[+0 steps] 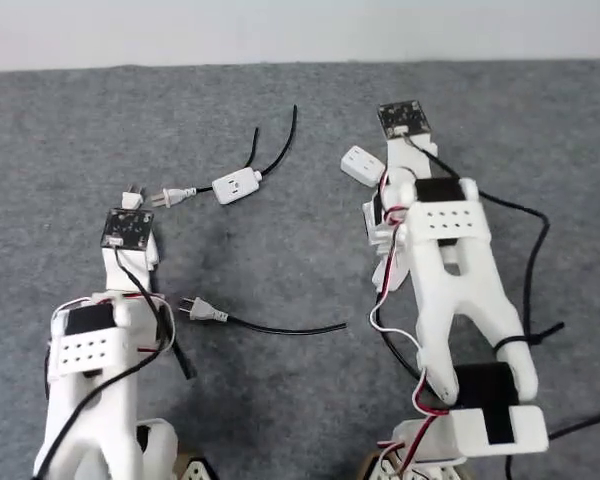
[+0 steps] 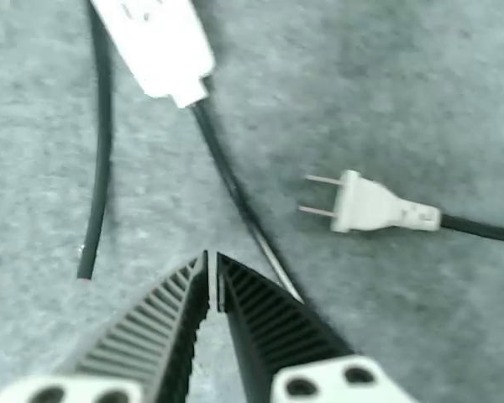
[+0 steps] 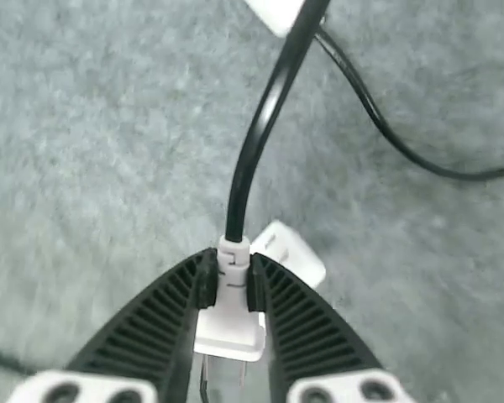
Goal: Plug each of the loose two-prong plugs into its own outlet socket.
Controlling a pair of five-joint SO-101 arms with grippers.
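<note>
My right gripper is shut on a white two-prong plug, whose black cord runs away from the fingers. A white outlet socket lies on the carpet just beyond the fingertips, and it sits beside the right arm in the high view. My left gripper is shut with nothing in it, low over the carpet. Ahead of it and to one side lies a loose white plug, prongs bare. A second white socket lies farther off. Another loose plug rests mid-table.
Grey carpet covers the table. Black cords cross the floor close to my left fingertips. The mid-table plug's cord trails toward the right arm. The right arm's own cables loop off to its side.
</note>
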